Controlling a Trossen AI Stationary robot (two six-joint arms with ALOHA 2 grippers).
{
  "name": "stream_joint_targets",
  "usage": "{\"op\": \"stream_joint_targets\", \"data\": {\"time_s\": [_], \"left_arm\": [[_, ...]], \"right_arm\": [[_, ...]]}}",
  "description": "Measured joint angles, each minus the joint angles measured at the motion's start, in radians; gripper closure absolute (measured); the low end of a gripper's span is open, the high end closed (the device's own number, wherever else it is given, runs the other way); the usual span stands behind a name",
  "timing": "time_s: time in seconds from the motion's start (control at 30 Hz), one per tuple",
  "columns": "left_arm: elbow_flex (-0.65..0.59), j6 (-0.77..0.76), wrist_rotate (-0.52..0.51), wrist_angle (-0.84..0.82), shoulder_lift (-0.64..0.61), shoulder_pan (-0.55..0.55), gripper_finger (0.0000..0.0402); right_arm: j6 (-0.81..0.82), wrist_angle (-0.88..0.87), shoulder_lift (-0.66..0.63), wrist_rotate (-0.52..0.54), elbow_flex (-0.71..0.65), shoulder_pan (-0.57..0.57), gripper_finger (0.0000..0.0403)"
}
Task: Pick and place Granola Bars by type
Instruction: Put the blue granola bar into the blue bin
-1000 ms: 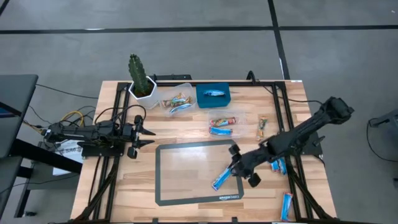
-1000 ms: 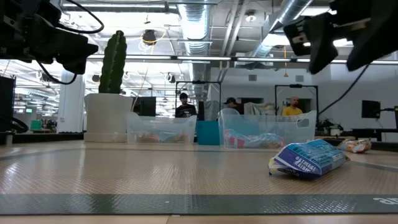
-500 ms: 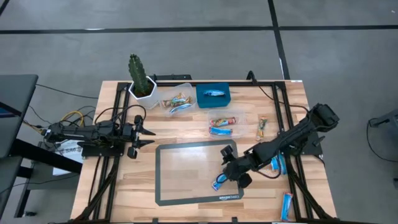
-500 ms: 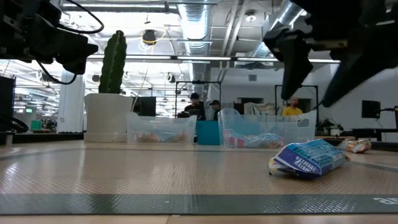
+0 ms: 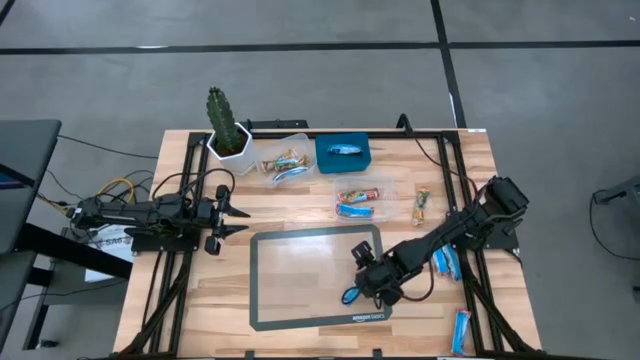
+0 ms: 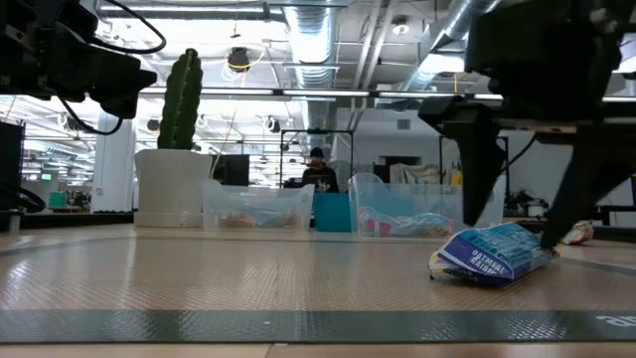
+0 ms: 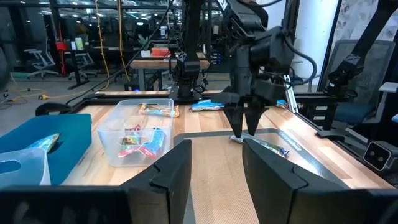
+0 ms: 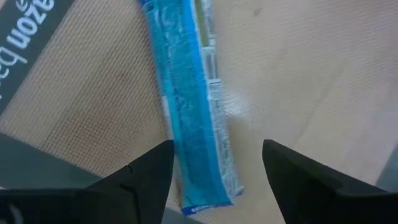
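A bright blue granola bar (image 8: 189,106) lies flat on the dark-edged mat (image 5: 300,262), near the mat's near right corner (image 5: 352,295). My right gripper (image 8: 216,149) is open and low over it, pointing down. One finger stands on each side of the bar and neither touches it. My left gripper (image 5: 238,214) is open and waits at the table's left side (image 7: 216,146). Further bars lie right of the mat: a tan one (image 5: 422,203) and blue ones (image 5: 447,263) (image 5: 460,330).
Along the far edge stand a potted cactus (image 5: 225,125), a clear tub (image 5: 283,160) holding bars and a blue bin (image 5: 344,155). A second clear tub (image 5: 362,198) with bars sits just beyond the mat. Black rails (image 5: 470,270) border the table's right side.
My right gripper has come down over the blue bar, so its fingers now stand on either side of it. The bar has stayed where it was.
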Motion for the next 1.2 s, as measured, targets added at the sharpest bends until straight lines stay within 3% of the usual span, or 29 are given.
{"op": "stream_joint_targets", "data": {"time_s": [0.33, 0.83, 1.2], "left_arm": [[0.0, -0.001, 0.0, 0.0, 0.0, 0.0, 0.0266], [0.0, 0.008, 0.0, 0.0, 0.0, 0.0, 0.0266], [0.0, 0.001, 0.0, 0.0, 0.0, 0.0, 0.0266]], "right_arm": [[0.011, -0.016, 0.015, -0.013, 0.0, 0.01, 0.0169], [0.006, 0.017, 0.064, -0.015, -0.003, 0.01, 0.0293], [0.018, 0.024, 0.055, -0.011, -0.001, 0.011, 0.0316]]}}
